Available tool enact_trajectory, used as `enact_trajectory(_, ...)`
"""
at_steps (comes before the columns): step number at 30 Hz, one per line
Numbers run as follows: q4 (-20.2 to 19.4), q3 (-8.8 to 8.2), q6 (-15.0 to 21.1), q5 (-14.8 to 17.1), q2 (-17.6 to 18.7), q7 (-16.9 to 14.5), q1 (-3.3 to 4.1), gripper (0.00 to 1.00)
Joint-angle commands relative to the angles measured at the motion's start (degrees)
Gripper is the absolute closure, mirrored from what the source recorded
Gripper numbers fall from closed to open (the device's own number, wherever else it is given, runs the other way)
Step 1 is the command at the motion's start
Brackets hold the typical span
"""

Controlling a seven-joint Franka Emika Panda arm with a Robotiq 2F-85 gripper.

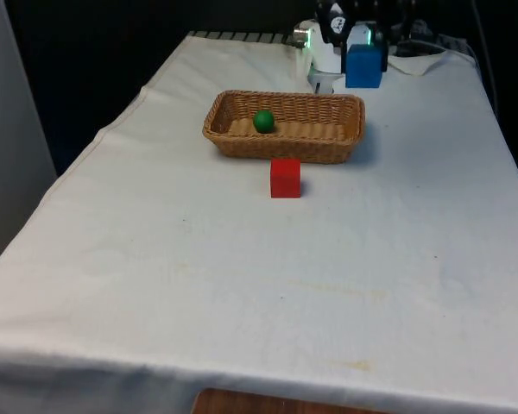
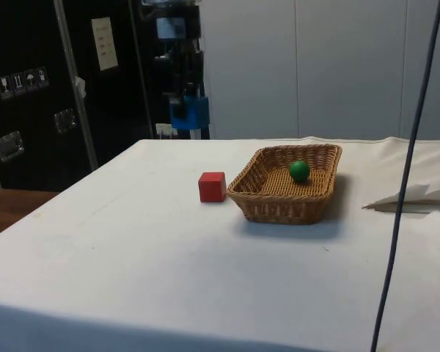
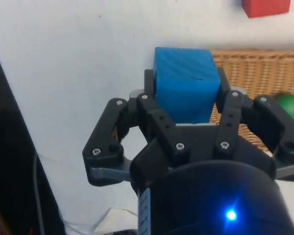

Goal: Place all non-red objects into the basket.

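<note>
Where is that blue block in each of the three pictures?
Front view: the blue block hangs in the claw at the table's far end, beyond the basket.
Side view: the blue block is held up, behind the red cube.
Wrist view: the blue block sits clamped between the fingers.
Shared landmark: the basket.

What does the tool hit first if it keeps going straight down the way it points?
Probably bare tablecloth. The tool, shut on the blue cube, hangs beside the basket, just outside its rim; depth is unclear, so it might clip the rim.

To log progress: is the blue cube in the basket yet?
Not yet: the gripper holds the blue cube raised beyond the basket.
</note>
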Motion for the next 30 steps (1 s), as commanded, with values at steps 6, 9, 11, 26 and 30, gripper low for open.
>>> enact_trajectory(6, -3.8, -0.8, 1.2, -1.0, -3.3, -0.9, -0.17, 0.94)
enact_trajectory(9, -5.4, -1.26, 1.4, -1.3, -4.7, -1.3, -0.17, 0.94)
enact_trajectory(11, -6.6, -1.6, 1.4, -1.4, -5.7, -1.6, -0.23, 0.94)
enact_trajectory(26, -13.8, -4.58, 2.2, -3.0, -11.6, -4.9, -0.46, 0.94)
enact_trajectory(30, -15.1, -5.56, 2.4, -3.0, -12.0, -5.8, -0.23, 0.94)
